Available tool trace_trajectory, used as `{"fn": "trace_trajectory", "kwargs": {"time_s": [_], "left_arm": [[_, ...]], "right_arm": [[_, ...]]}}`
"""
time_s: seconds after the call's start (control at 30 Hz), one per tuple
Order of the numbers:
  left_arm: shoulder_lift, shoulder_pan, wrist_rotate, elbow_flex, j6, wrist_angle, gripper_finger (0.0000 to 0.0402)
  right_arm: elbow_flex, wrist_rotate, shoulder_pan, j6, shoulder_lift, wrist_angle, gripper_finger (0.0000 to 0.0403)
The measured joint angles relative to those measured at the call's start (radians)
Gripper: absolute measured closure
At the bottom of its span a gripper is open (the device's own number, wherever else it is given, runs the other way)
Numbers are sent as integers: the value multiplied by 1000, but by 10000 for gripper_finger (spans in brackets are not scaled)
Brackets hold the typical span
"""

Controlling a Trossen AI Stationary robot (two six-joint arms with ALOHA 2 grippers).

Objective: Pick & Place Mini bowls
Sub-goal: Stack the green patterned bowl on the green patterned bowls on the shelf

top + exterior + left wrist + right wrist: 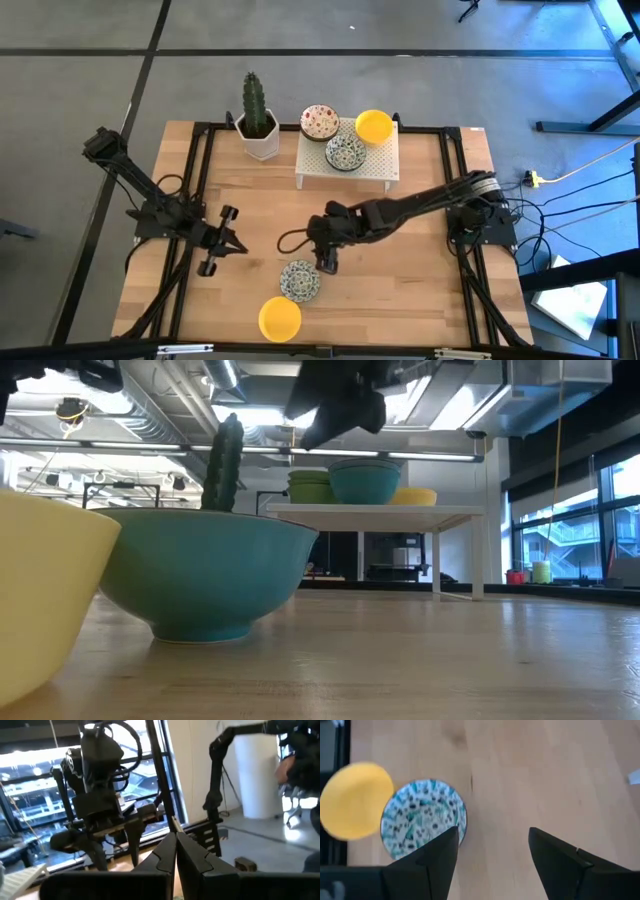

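Two mini bowls sit on the table near its front edge: a blue-green patterned one [299,280] [422,817] and a plain yellow one [279,318] [355,800]. Three more stand on the white rack [385,170] at the back: red-specked [319,122], blue-green [345,152] and yellow [374,126]. My right gripper [327,264] [492,850] hovers open just right of the patterned bowl, above the table, holding nothing. My left gripper [205,268] [176,855] is shut and empty over the table's left part.
A cactus in a white hexagonal pot [258,125] stands at the back, left of the rack. Bare wood lies between the two arms and to the right of the near bowls. Black frame rails [195,180] run along the table's sides.
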Motion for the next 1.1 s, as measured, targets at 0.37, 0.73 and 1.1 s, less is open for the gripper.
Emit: {"fn": "trace_trajectory", "kwargs": {"time_s": [0.37,0.73,1.1], "left_arm": [[0,0,-8,0,74,-109,393],[0,0,-8,0,12,-195,391],[0,0,-8,0,-59,-238,389]], "right_arm": [[-2,-8,-23,27,86,64,162],[-2,-96,-23,42,157,98,162],[-2,-134,5,22,184,127,162]]}}
